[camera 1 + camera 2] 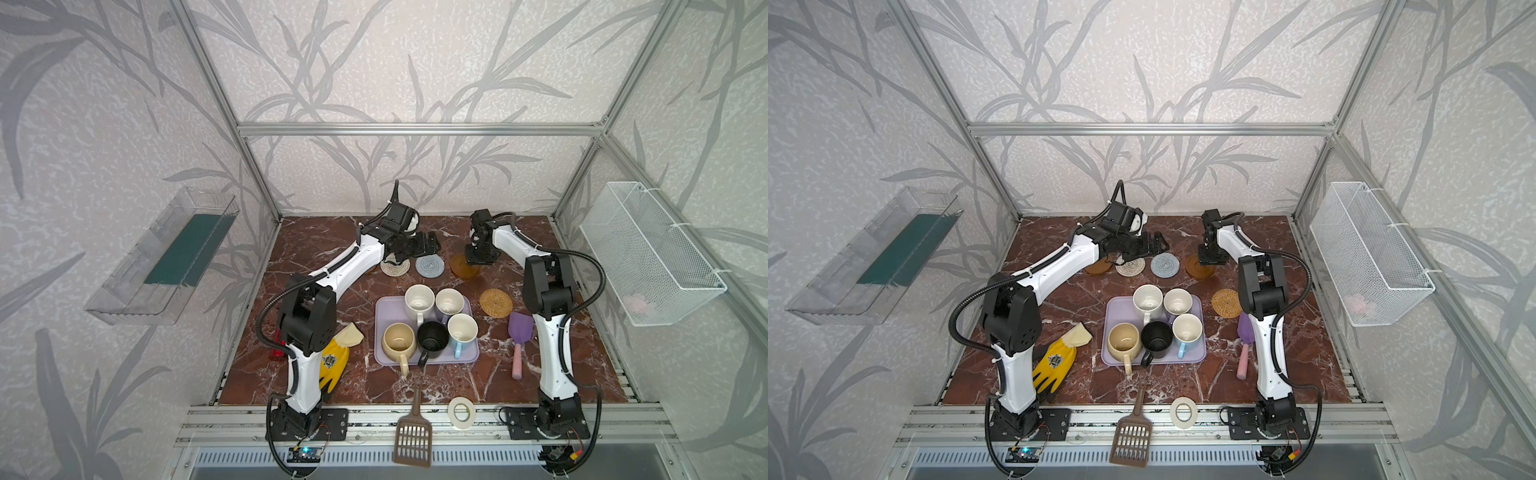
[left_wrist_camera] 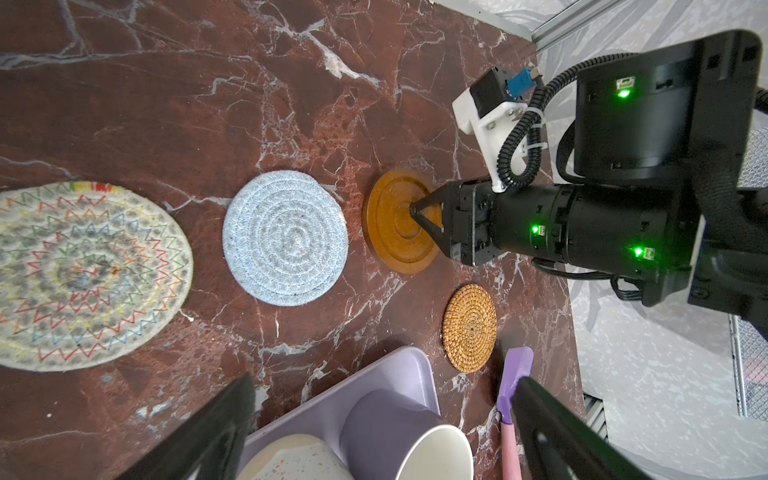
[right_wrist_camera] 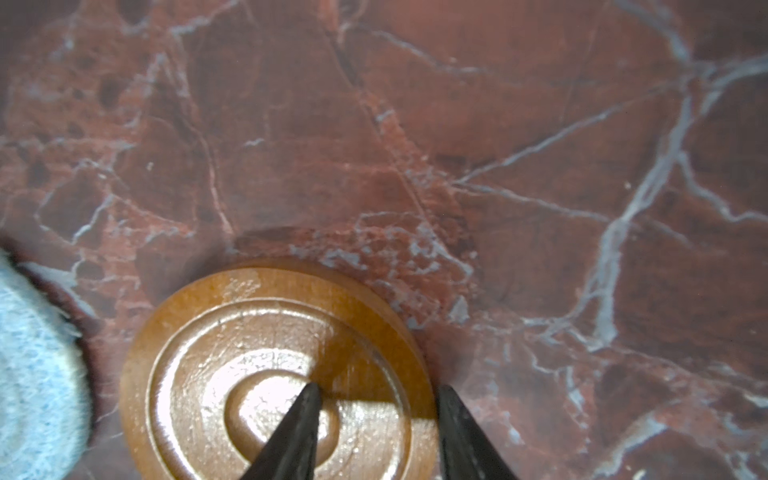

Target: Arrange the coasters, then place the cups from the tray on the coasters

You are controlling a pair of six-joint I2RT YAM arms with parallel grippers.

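My right gripper [image 3: 378, 388] straddles the rim of the glossy amber coaster [image 3: 266, 332], beside the blue coaster [image 3: 33, 365] at the back; whether it grips, I cannot tell. My left gripper [image 2: 384, 382] gapes wide. Only a top view shows the second amber coaster [image 1: 1098, 266].

Top views look down; close wrist views share amber coaster [image 2: 390, 237].

right end effector [image 3: 379, 387] astride amber coaster [image 3: 232, 332] rim, on red marble table [image 3: 415, 124]
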